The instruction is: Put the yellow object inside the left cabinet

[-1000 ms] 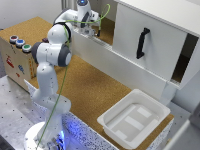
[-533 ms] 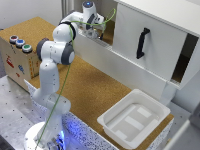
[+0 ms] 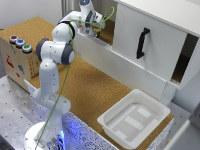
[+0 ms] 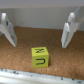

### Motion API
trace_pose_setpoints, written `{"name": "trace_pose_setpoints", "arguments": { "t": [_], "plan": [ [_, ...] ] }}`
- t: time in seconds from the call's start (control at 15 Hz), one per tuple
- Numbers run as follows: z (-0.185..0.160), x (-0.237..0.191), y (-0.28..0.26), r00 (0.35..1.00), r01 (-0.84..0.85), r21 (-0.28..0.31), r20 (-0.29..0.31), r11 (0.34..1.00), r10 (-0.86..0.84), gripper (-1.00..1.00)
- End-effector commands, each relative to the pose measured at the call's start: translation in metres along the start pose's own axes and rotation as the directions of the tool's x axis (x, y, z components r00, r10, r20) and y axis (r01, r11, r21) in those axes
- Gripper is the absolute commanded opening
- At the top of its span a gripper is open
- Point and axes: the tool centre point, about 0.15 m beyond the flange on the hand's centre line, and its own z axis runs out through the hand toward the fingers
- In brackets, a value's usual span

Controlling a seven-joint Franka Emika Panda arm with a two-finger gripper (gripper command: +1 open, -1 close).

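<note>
A yellow cube [image 4: 40,56] with a dark letter on its side sits on the cork-brown floor [image 4: 22,47] of the left cabinet bay. In the wrist view my gripper [image 4: 37,37] is open, its two pale fingers [image 4: 6,31] spread wide to either side of and apart from the cube. In the exterior view the gripper [image 3: 95,27] reaches over the low white front wall into the doorless left bay [image 3: 106,31]; the cube shows there just below the hand.
A white door with a black handle [image 3: 143,42] covers the bay toward the exterior view's right. A white tray [image 3: 134,119] sits on the cork table [image 3: 90,90]. A cardboard box with coloured buttons [image 3: 18,47] stands at the exterior view's left.
The arm has moved slightly toward the exterior view's right; the gripper stays at the left bay's opening.
</note>
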Motion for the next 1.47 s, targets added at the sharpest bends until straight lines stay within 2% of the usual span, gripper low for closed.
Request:
{"name": "trace_pose_setpoints", "arguments": {
  "t": [0.0,0.2,0.27,0.47,0.67,0.8,1.4],
  "plan": [
    [-0.067,-0.109,0.003,0.997,0.075,0.117,-0.008,0.99,-0.075,1.0],
    [-0.09,-0.177,0.01,0.987,0.124,0.137,0.084,0.983,-0.136,1.0],
    [-0.093,-0.195,0.018,0.984,0.114,0.161,0.119,0.98,-0.133,1.0],
    [-0.101,-0.237,0.059,0.972,0.079,0.174,0.207,0.982,-0.115,1.0],
    [-0.115,-0.283,0.103,0.962,0.033,0.148,0.264,0.988,-0.071,1.0],
    [-0.121,-0.311,0.125,0.953,0.004,0.156,0.299,0.988,-0.052,1.0],
    [-0.122,-0.315,0.127,0.951,0.008,0.168,0.302,0.986,-0.059,1.0]
  ]
}}
